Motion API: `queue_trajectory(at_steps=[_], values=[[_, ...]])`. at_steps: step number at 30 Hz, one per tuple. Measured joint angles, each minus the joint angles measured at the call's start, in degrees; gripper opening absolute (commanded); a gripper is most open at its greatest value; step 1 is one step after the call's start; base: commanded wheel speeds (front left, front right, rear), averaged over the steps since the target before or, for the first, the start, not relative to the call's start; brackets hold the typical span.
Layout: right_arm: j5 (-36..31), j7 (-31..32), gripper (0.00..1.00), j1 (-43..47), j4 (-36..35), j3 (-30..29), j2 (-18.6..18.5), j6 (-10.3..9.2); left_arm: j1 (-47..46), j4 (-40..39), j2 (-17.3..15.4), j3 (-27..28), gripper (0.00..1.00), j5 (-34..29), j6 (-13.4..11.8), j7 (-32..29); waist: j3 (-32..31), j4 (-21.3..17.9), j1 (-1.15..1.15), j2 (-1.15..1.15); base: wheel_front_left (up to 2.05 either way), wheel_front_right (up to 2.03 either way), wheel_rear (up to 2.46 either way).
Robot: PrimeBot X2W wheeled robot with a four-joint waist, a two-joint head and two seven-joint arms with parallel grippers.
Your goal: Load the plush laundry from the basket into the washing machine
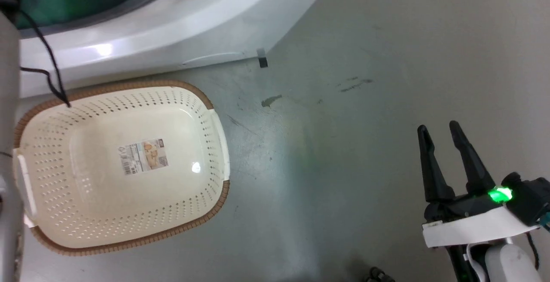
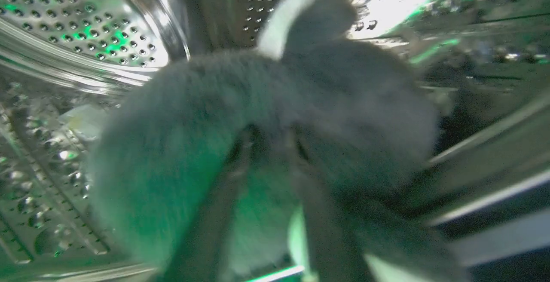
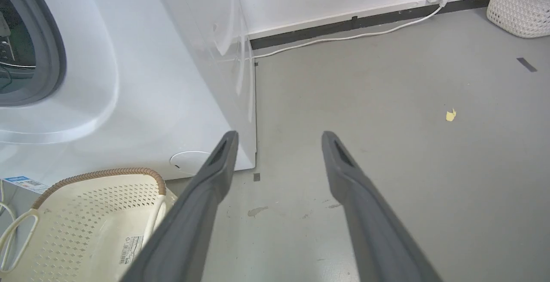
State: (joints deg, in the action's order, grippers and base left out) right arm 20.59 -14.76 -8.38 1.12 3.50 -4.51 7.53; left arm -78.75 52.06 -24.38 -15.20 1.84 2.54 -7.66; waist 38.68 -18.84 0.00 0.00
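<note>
Left gripper (image 2: 268, 140): we see it pinching the plush laundry (image 2: 193, 123) (blurry) inside the washing machine (image 2: 86, 28).
Right gripper (image 1: 438, 126): spread apart, empty.

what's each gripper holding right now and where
Left gripper pinches the plush laundry by its fluffy dark body, inside the drum. Right gripper holds nothing.

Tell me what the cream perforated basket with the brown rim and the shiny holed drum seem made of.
Cream perforated basket: probably moulded plastic, glossy, judging by its light glint and even holes; the brown rim looks woven, material unclear. Shiny holed drum: apparently polished steel, mirror-bright with green reflections.
</note>
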Motion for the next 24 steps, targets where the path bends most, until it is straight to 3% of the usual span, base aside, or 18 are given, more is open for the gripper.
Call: queue_trajectory(at_steps=[7,15,20,24], values=[[-2.04,0.0,1.0,-0.38,-0.85,-2.27,-1.3,0.0,3.79,3.12,2.76,-0.23,1.0,2.19,0.01,9.39,-4.46,1.73,0.0,0.0,0.0,0.0,0.0],[-5.01,0.0,1.0,1.92,-0.92,-4.75,-2.98,0.01,16.64,3.22,7.91,0.91,1.0,6.7,0.2,20.72,-13.96,5.04,-0.02,0.0,0.0,0.0,0.0],[-6.65,0.0,1.0,5.31,-0.82,-4.66,-3.22,0.01,28.23,-3.57,9.36,1.76,1.0,8.84,0.51,22.32,-21.11,7.91,-0.02,0.0,0.0,0.0,0.0],[-7.83,0.0,1.0,8.18,-0.69,-4.57,-2.89,0.01,39.7,-14.81,10.26,3.78,1.0,10.77,-0.08,22.36,-26.61,10.49,-0.03,0.0,0.0,0.0,0.0]])
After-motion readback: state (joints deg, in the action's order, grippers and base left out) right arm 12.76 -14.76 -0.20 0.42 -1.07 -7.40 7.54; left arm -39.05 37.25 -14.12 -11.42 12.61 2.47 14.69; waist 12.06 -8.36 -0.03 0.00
